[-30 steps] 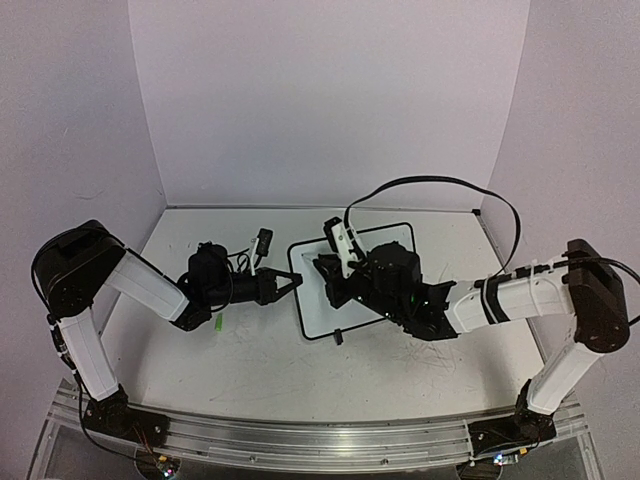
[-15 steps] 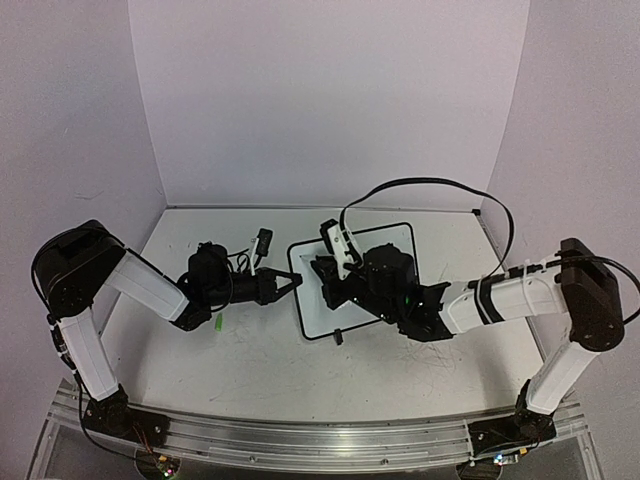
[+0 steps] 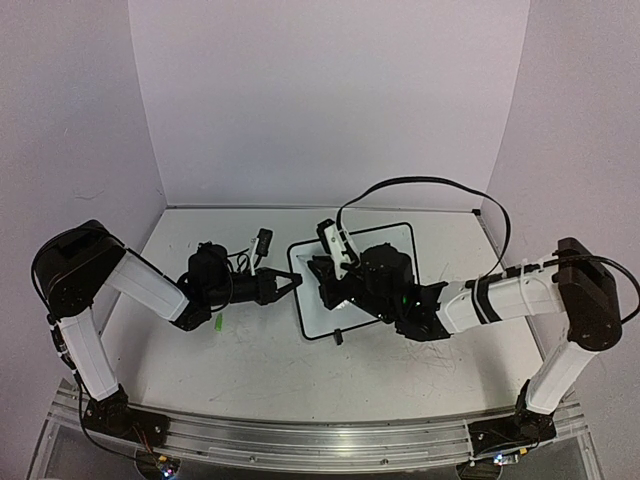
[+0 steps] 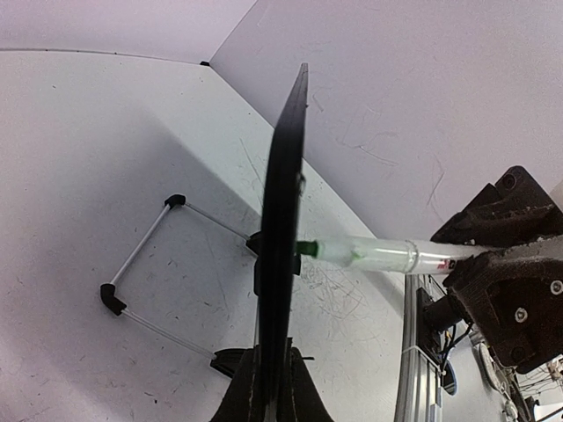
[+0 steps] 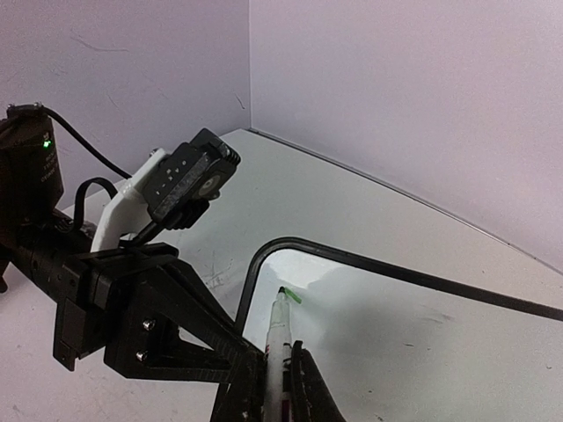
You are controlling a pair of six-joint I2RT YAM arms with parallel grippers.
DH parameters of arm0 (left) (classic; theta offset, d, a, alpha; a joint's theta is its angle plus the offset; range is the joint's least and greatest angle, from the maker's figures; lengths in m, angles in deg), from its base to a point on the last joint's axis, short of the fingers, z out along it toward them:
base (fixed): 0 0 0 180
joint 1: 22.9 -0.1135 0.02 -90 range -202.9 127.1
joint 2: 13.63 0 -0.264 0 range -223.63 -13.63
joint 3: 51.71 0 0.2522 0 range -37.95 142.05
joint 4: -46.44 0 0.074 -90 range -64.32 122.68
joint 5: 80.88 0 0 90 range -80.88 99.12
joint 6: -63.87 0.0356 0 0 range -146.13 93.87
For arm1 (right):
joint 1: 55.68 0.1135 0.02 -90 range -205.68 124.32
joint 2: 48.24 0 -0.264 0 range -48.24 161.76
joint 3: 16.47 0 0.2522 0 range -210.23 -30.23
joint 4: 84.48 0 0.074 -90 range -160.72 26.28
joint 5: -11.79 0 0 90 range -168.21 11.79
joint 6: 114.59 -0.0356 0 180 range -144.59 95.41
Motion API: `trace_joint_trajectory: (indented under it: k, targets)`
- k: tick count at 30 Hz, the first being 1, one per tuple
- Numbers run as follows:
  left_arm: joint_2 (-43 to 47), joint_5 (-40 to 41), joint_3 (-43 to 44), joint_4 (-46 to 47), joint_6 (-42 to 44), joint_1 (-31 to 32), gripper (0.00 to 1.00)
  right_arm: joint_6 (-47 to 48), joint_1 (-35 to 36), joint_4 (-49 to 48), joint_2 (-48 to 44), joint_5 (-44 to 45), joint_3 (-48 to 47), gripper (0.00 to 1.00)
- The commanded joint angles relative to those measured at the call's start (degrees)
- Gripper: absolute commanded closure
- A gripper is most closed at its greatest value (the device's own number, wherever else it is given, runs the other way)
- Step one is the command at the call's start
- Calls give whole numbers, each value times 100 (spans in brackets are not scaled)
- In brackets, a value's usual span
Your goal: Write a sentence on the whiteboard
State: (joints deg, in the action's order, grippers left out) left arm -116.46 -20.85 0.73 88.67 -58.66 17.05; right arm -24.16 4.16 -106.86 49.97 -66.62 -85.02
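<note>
The right arm has slid a touch leftward across the whiteboard (image 3: pixel 398 237), carrying the marker (image 5: pixel 279 321) toward the board's left edge. Its end effector (image 5: pixel 274 369) is clamped on that marker, green tip down on the white surface beside one short green stroke (image 5: pixel 293 296), so the sentence looks barely begun. The left end effector (image 3: pixel 290 284) pinches the board's left frame, steadying it mid-tabletop (image 3: pixel 250 365). White surface, heavily scuffed; plain lilac walls (image 3: pixel 330 100) all round.
</note>
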Motion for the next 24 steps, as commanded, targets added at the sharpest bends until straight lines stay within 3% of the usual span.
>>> trace_joint_trajectory:
  k: [1, 24]
  targets:
    - [-27, 94, 46, 2, -14, -39, 99, 1, 5, 23, 138, -67, -197, 100]
    - [50, 144, -8, 0, 18, -38, 100, -381, 114, 140, 112, -21, 39, 100]
